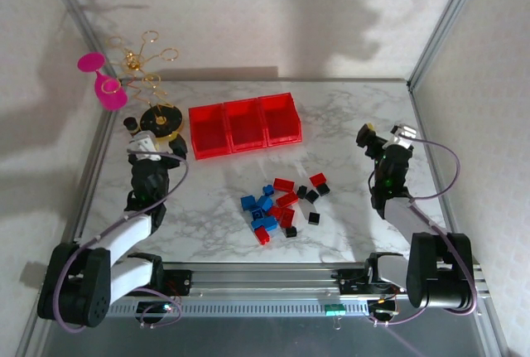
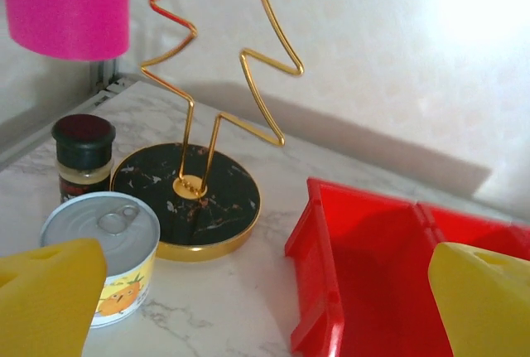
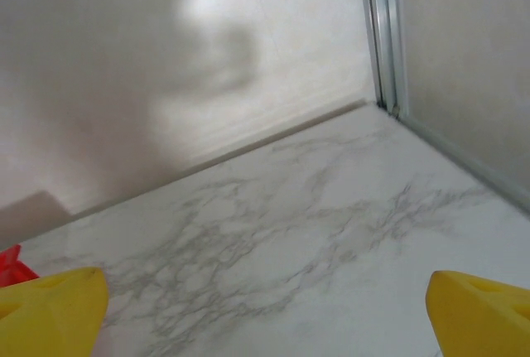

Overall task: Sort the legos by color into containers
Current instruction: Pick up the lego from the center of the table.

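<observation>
The left hand (image 2: 265, 295) and right hand (image 3: 265, 311) are both spread wide and empty. The legos (image 1: 281, 204), small blue, red and black bricks, lie in a loose heap mid-desk (image 1: 207, 216), between the hands and well apart from both. Three joined red bins (image 1: 245, 126) stand behind them, the leftmost near the left hand.

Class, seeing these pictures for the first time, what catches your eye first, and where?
Three bright red bins stand in a row at the back centre, all empty. In front of them lies a loose cluster of blue, red and black legos. At the far left rises a gold wire stand, a pink cup beside it.
</observation>
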